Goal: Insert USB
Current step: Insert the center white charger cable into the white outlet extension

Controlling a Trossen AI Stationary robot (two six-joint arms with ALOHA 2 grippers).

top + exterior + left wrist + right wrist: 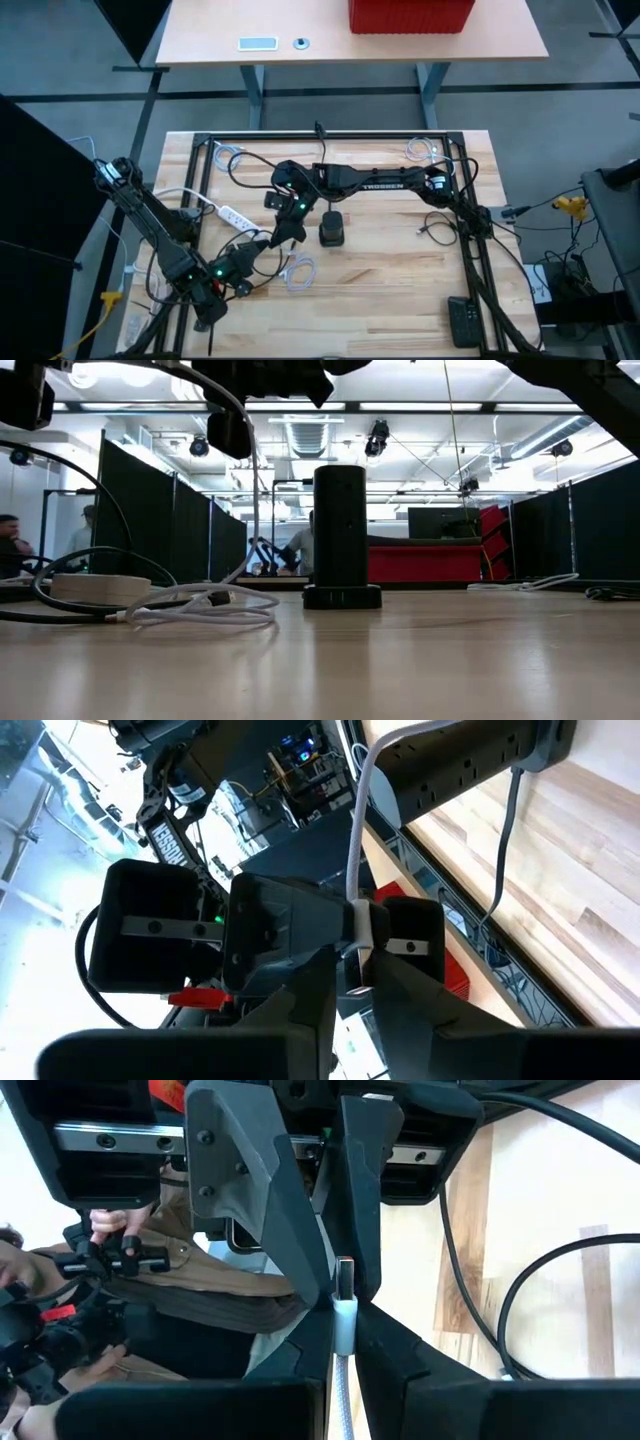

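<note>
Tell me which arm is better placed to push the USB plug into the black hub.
Right. The right claw is shut on the white USB plug and sits nearer the black hub than the left claw.

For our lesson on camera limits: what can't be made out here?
Black upright cylinder, its sockets: none on its near side in the low view; too small in the high view.
White USB cable, its plug tip: high view, too small to make out.
Pale flat rectangle on far desk: high view, too small to identify.
</note>
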